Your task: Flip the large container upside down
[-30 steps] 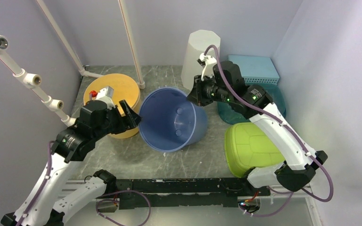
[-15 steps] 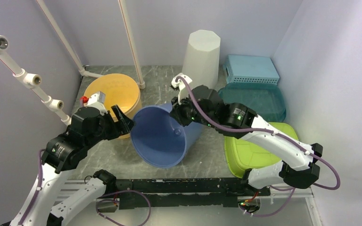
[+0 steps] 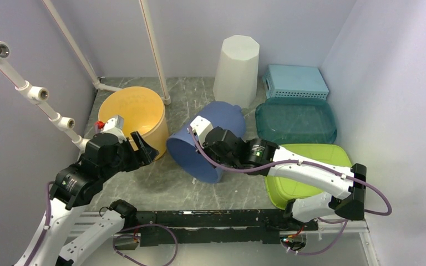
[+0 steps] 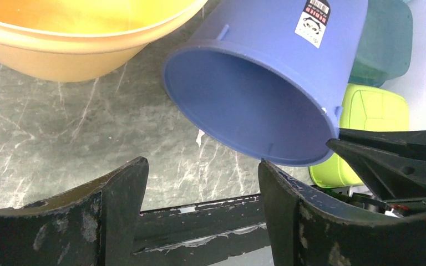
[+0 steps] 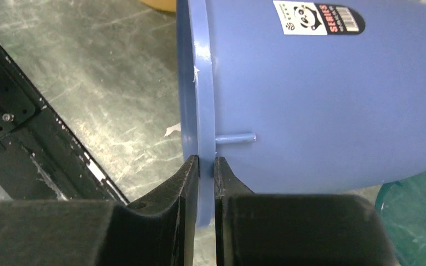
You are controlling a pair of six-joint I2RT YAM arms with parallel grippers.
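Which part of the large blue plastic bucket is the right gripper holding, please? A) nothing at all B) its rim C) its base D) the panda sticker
B: the right wrist view shows the right gripper shut on the rim of the large blue plastic bucket, with one finger on each side of the lip.

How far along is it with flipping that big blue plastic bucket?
Done: the blue plastic bucket is tipped roughly onto its side. In hand: the right gripper pinches its rim. Remaining: turning it mouth-down onto the grey marbled table; the left gripper stands open, empty.
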